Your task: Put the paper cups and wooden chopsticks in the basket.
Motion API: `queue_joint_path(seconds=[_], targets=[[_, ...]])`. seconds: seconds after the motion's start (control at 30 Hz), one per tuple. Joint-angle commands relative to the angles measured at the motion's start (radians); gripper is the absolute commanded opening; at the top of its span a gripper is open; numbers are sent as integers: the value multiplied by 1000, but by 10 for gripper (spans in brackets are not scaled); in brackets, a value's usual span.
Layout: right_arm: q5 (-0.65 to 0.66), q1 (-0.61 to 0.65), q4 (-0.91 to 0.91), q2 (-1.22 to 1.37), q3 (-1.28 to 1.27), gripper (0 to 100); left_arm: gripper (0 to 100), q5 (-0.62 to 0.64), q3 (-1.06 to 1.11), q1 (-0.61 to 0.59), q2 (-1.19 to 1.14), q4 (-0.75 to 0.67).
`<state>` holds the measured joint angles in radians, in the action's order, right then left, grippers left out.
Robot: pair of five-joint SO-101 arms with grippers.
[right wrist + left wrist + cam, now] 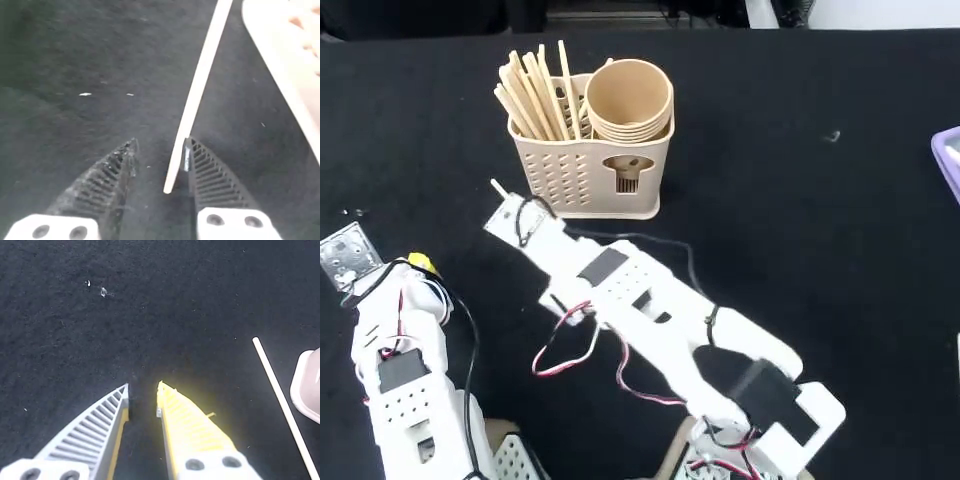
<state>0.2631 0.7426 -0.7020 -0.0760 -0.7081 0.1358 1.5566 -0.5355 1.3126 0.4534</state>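
The basket [580, 175] stands on the black bench [800, 220], up toward 12 o'clock in the high view. On its left side is a bunch of wooden chopsticks [535, 95]. They stand on end and lean out toward 11 o'clock. On its right side is a stack of paper cups [630, 100], one inside the other, with the open mouth up. The cups touch the basket wall.

One loose chopstick [200, 85] lies flat on the bench. It is just beside the basket's near left corner, at about 7 o'clock from the basket.

The left end effector [142, 387] is low over the bench at about 8 o'clock, well apart from the basket. Its white and yellow fingers stand a little apart, a narrow gap, with nothing in it. From its wrist view the loose chopstick and a corner of the basket are off to one side.

The right end effector [161, 145] is at the near end of the loose chopstick. Its fingers are part open. The end of the chopstick lies between them, close against one finger, and the other finger does not touch it.

From 1 o'clock to 5 o'clock the bench is bare black cloth, with lots of room. At the 3 o'clock edge a bit of a purple thing [947, 160] pokes in. At 9 o'clock a small metal plate [345, 255] is fixed to the left arm.
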Motion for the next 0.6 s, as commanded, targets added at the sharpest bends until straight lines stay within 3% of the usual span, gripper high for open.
queue_joint_path(seconds=[0.0, 0.1, 0.23, 0.33, 0.43, 0.57], targets=[[54, -46, 81, 31, 2, 158, 102, 9, -8, -8, -3, -18], [54, -46, 80, 142, 67, 158, 102, 9, -8, -8, -3, -18], [57, -46, -52, 246, 211, 153, 102, 8, -7, -8, -3, -18], [58, -46, -78, 277, 234, 8, 102, 8, -7, -8, -3, -18], [58, -58, -124, 213, 208, 6, 102, 8, -7, -8, -3, -18], [109, -133, -313, -33, 124, 10, 102, 9, -7, -8, -3, -18]])
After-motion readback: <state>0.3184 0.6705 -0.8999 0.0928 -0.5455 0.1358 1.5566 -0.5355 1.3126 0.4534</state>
